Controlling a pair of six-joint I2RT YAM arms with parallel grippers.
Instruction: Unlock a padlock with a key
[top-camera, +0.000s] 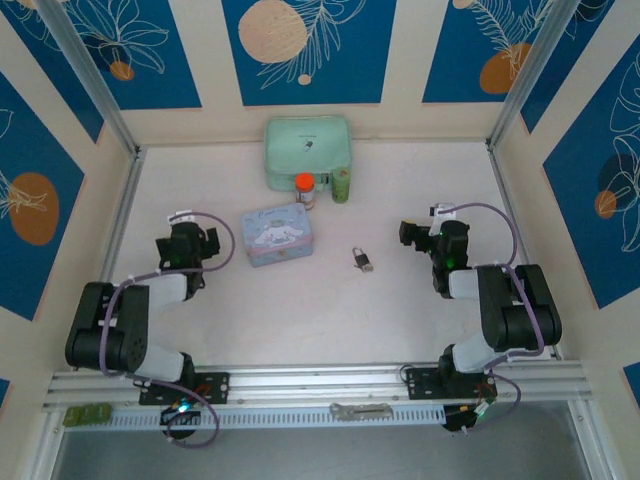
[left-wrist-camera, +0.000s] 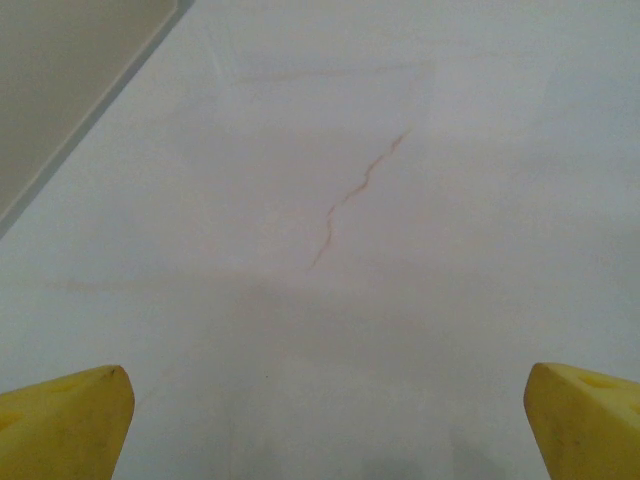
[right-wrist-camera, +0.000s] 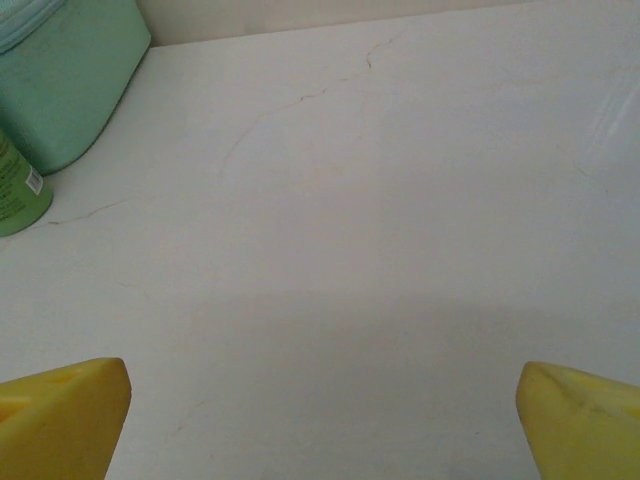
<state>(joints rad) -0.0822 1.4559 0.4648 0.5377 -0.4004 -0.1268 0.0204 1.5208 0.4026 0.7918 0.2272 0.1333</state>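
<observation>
The tiny dark padlock (top-camera: 359, 257) lies on the white table near the middle, right of the light-blue tin. A small pale silvery piece (top-camera: 367, 267) rests against its near-right side; it looks like the key, but it is too small to tell apart from the shackle. My left gripper (top-camera: 196, 238) (left-wrist-camera: 325, 400) hovers open over bare table at the left, well away from the padlock. My right gripper (top-camera: 416, 234) (right-wrist-camera: 322, 400) stands open to the right of the padlock, with nothing between its yellow fingertips (right-wrist-camera: 65, 410).
A light-blue cartoon tin (top-camera: 278, 234) sits left of the padlock. Behind it stand a mint-green case (top-camera: 307, 150) (right-wrist-camera: 65, 80), an orange-capped jar (top-camera: 304, 190) and a green bottle (top-camera: 341, 185) (right-wrist-camera: 15, 195). A flat grey metal bar (top-camera: 362, 409) lies on the front rail.
</observation>
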